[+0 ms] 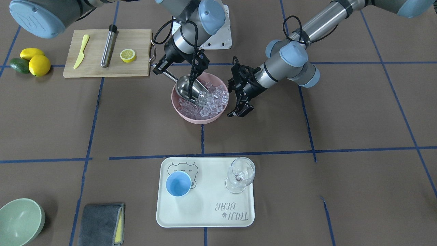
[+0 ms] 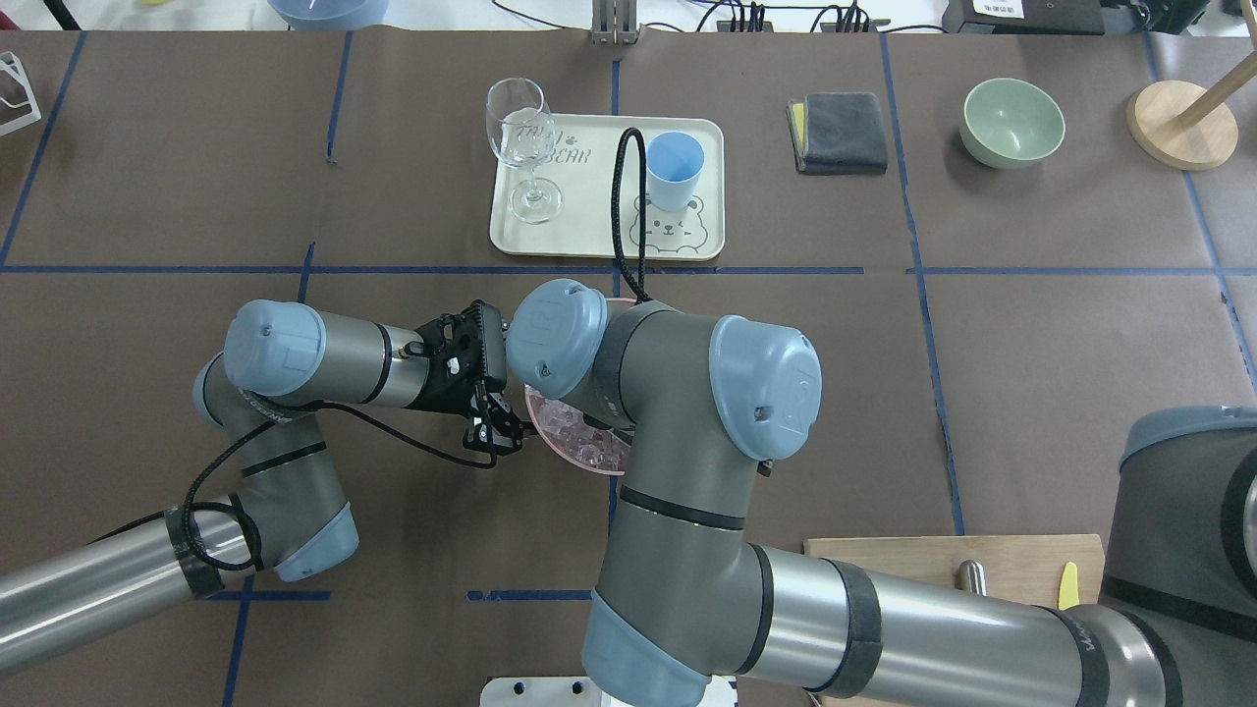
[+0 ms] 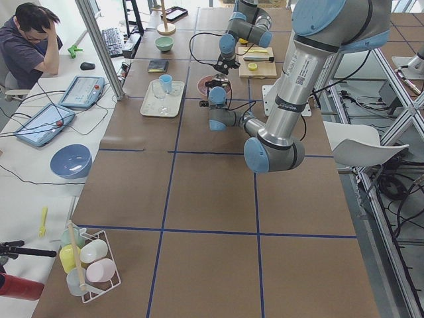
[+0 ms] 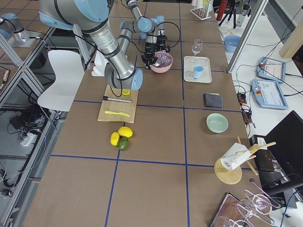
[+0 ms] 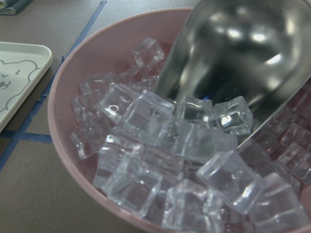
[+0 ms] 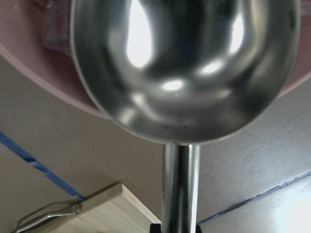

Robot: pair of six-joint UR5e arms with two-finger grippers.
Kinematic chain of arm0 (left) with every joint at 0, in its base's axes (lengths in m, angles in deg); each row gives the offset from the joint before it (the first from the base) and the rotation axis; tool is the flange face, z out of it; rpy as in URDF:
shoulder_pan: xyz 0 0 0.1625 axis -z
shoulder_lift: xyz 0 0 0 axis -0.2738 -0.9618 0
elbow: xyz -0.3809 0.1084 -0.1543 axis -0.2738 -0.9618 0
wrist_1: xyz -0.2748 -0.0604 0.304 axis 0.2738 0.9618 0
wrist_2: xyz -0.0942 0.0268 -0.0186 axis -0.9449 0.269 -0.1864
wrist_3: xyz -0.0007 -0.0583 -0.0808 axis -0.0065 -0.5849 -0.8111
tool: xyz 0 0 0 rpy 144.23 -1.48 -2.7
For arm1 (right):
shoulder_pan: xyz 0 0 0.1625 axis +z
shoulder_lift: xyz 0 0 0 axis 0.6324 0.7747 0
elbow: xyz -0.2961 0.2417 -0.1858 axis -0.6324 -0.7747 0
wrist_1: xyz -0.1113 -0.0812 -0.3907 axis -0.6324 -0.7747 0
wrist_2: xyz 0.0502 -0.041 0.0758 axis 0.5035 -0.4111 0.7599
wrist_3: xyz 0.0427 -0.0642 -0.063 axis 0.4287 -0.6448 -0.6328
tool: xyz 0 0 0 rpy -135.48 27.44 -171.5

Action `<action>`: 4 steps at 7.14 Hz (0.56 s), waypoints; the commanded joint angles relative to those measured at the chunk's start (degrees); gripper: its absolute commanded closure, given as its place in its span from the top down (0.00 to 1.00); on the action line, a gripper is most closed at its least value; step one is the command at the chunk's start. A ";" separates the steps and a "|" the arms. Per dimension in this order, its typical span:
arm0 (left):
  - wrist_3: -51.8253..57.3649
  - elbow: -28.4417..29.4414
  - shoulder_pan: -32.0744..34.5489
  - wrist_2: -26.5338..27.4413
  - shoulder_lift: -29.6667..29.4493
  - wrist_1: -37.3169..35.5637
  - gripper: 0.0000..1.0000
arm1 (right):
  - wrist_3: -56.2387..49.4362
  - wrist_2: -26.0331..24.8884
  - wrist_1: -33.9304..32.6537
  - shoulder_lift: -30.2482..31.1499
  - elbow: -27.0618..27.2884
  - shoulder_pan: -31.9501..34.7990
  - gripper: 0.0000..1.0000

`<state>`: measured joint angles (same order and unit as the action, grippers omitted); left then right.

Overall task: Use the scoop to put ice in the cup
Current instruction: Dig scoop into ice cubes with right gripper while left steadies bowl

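Observation:
My right gripper (image 1: 159,68) is shut on the rod handle of the shiny steel scoop (image 1: 189,89). The scoop's trough is tilted down into the pink bowl (image 1: 199,118), its mouth among the clear ice cubes (image 1: 213,99). In the left wrist view a few cubes (image 5: 214,114) lie at the scoop's (image 5: 243,53) lip. My left gripper (image 1: 241,111) is open and empty just beside the bowl's rim. The light-blue cup (image 1: 178,183) stands upright and empty on the white tray (image 1: 205,212), nearer the operators' side. In the overhead view the right arm hides its own gripper.
A clear stemmed glass (image 1: 240,174) stands on the tray beside the cup. A cutting board (image 1: 136,68) holds a yellow knife, a steel cylinder (image 1: 108,46) and half a lemon. Lemons (image 1: 37,63), a green bowl (image 1: 18,220) and a grey cloth (image 1: 100,223) lie at the edges.

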<state>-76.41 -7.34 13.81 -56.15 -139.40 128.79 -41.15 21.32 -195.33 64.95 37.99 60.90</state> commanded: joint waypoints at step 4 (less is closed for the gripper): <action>0.00 0.08 -0.08 0.00 -0.01 0.00 1.00 | 0.16 0.14 9.55 8.70 9.90 0.48 0.00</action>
<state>-76.42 -7.26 13.81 -56.15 -139.42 128.80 -41.03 21.36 -187.35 71.58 45.29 61.19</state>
